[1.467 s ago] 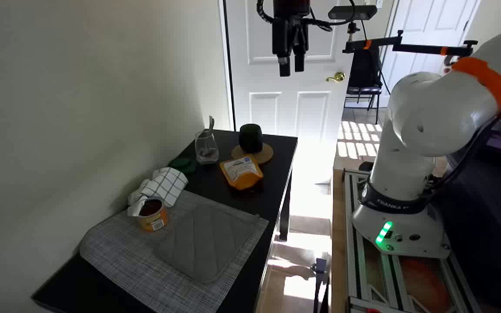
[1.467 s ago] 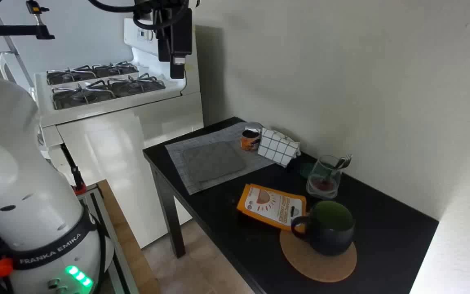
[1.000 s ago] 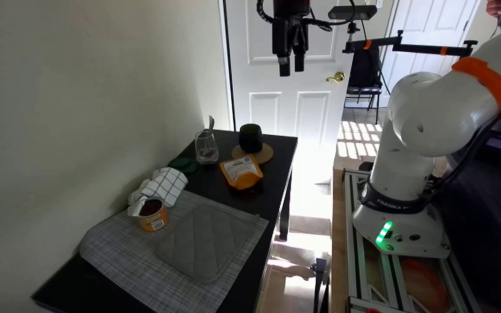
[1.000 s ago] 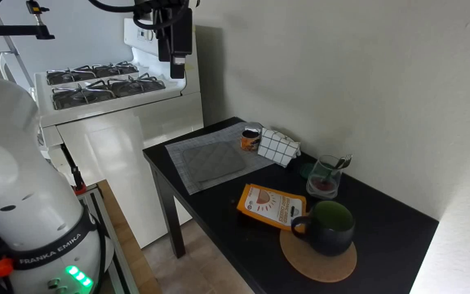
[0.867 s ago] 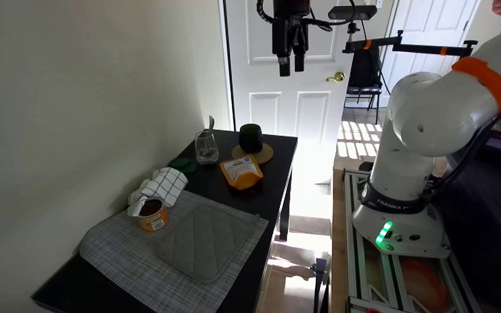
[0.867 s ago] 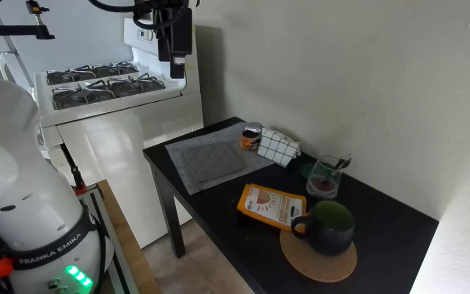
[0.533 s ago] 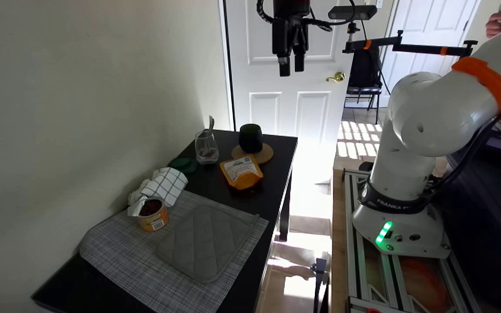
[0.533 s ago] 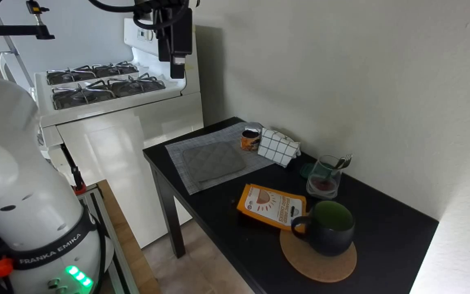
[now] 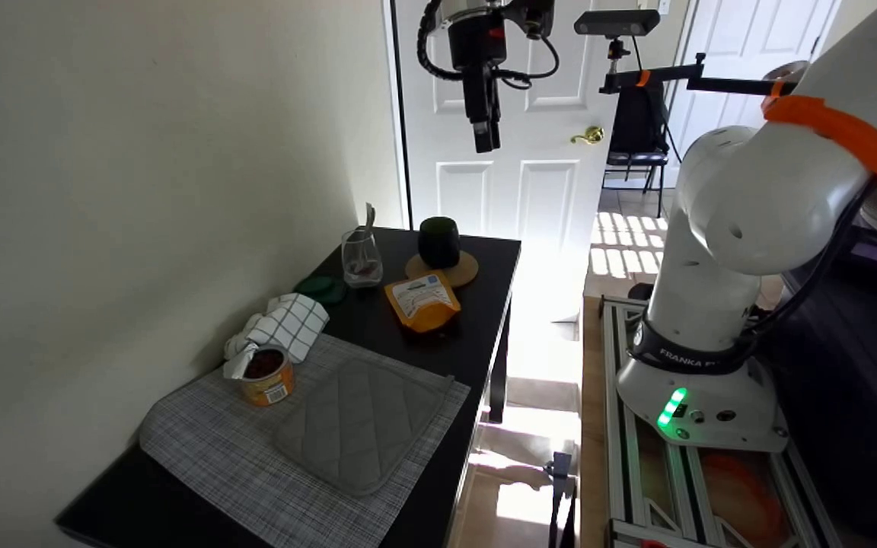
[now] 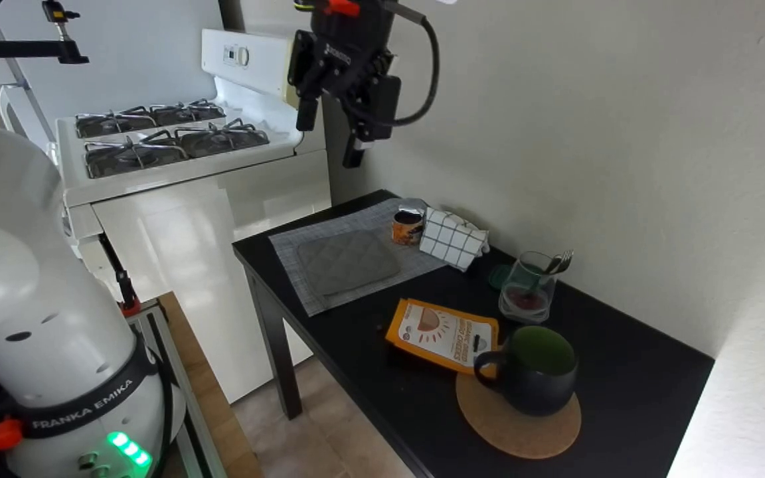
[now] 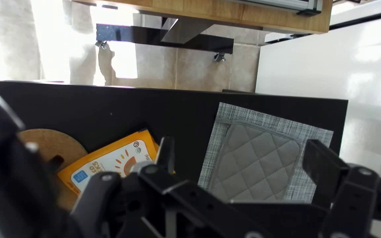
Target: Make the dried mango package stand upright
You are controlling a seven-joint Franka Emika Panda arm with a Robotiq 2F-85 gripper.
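Lying below and near-right of the end effector (image 10: 330, 137) in an exterior view — dried mango package (image 10: 445, 334), face-up on the surface (image 10: 621, 378), long axis slanted far-left to near-right. Jaws are spread, nothing gripped.

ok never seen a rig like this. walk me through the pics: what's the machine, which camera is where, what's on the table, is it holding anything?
The white machine is a Franka Panda robot arm, basically one big jointed limb. The black two-fingered tool at its end hangs above the table, open and empty, so nothing is held.

Two pictures come from cameras outside the robot, in different places. The third comes from a camera on the wrist, looking down past the tool.

On the table, the orange dried mango package lies label up, not standing. A dark mug sits beside it on a round mat. There are also a glass with cutlery in it, a checked cloth and, on a woven mat, an open can and a grey quilted pad.
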